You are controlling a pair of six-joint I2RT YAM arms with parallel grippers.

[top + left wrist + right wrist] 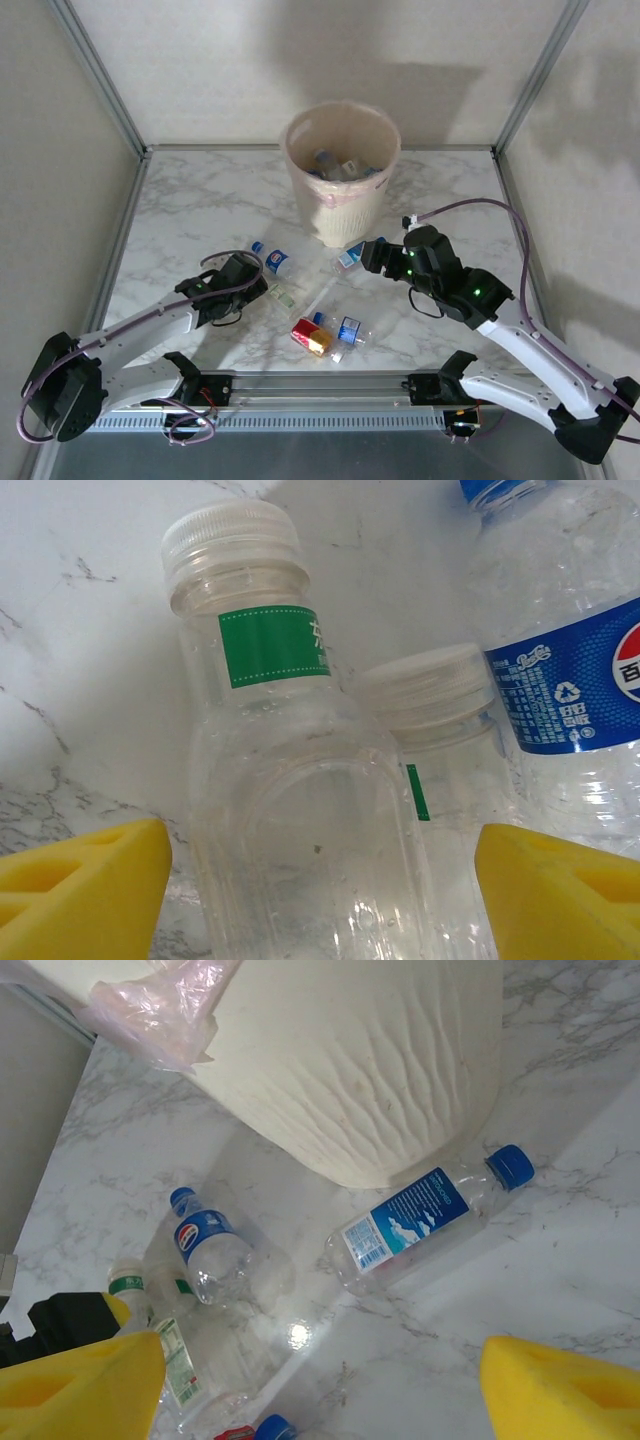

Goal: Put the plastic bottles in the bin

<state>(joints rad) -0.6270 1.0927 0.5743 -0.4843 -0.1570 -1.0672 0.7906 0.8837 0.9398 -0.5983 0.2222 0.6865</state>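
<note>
Lying on its side on the marble table (200, 200), a clear bottle with a green label (300, 810) and a white cap sits between the yellow fingers (80, 885) of the left gripper (320, 890), whose jaws are spread wide on either side of it, gripping nothing. A second green-labelled bottle (440, 740) lies just beside it, with a blue-labelled cola bottle (560, 670) next to that. The right gripper (320, 1390) hovers with its jaws parted too and nothing between them, near a blue-capped bottle (420, 1225) that rests against the foot of the bin (380, 1070). The bin stands at the far middle of the table, a pinkish liner bag (160, 1010) over its rim and several bottles (335, 165) inside. Nearer the arms lie a red-and-gold can (311, 337) and a small blue bottle (349, 331).
</note>
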